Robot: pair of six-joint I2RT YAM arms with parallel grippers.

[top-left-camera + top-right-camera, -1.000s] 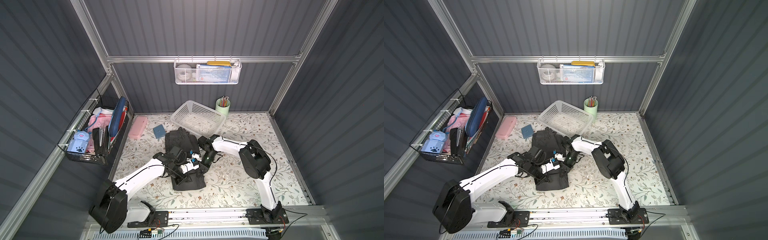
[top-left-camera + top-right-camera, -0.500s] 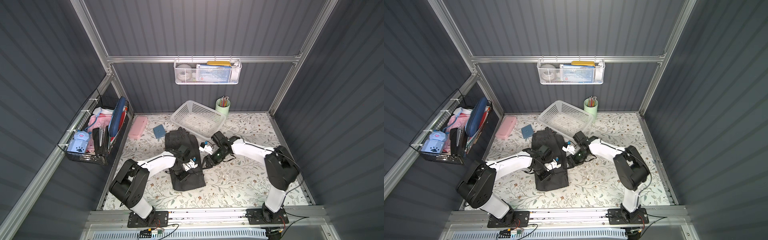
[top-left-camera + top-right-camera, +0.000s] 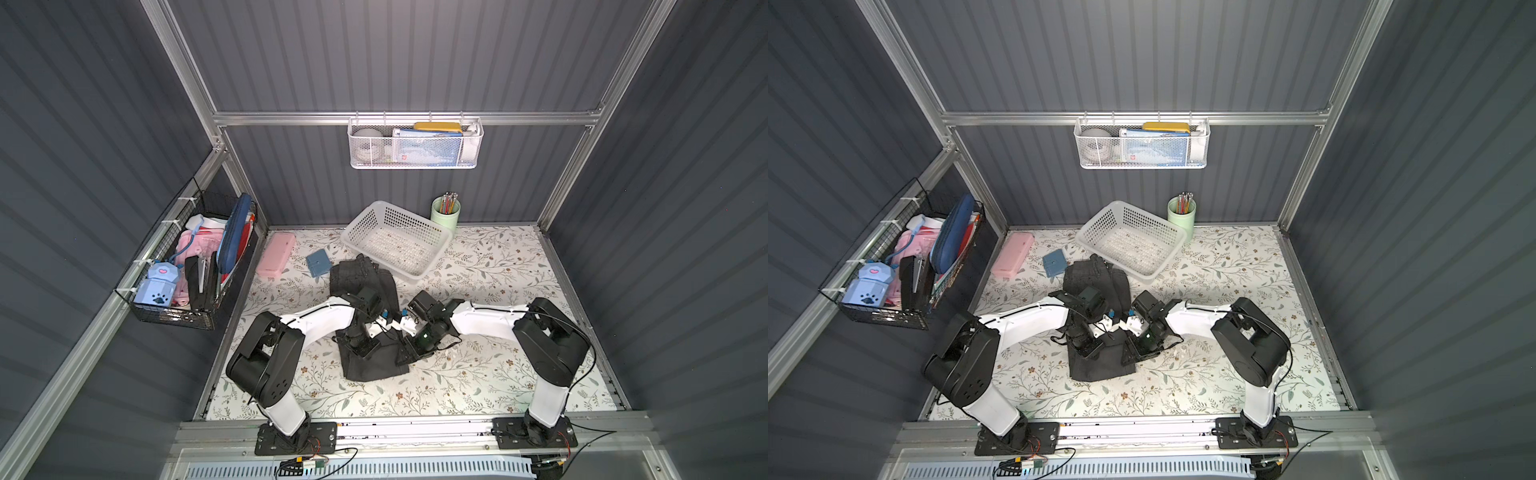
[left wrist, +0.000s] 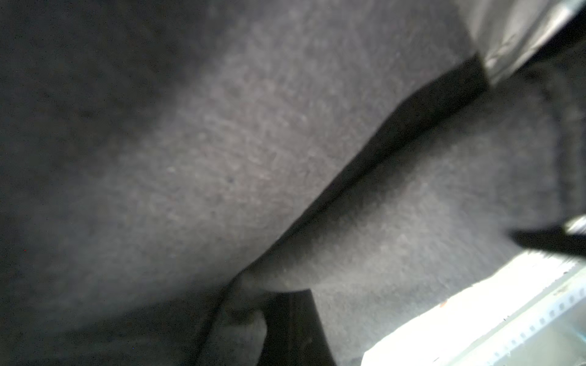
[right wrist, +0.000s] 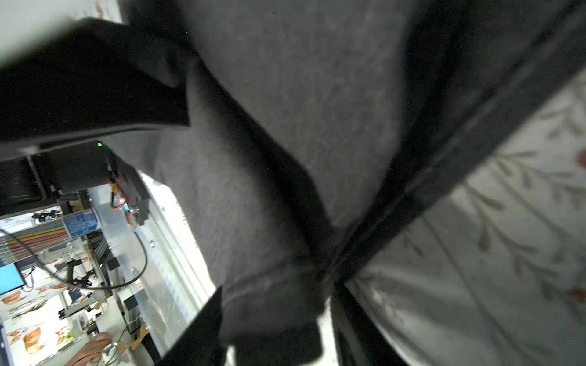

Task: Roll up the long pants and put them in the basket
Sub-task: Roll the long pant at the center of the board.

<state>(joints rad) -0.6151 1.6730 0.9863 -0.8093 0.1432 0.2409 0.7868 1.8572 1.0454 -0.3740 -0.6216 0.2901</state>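
My left gripper (image 3: 360, 348) is clamped tight and my right gripper (image 3: 409, 353) is closing, jaws part-open, on the near end of the long pants (image 3: 370, 365) mid-table, which lie folded into a strip, not yet rolled, the far end bunched beside the white basket (image 3: 432, 232).

The long pants (image 3: 376, 365), dark charcoal denim, lie folded into a narrow strip mid-table.

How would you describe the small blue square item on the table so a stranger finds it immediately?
Start from the white perforated plastic basket at the back of the floral table. To its left lies the small blue square pouch, flat, between a pink rectangular case and the dark jeans.
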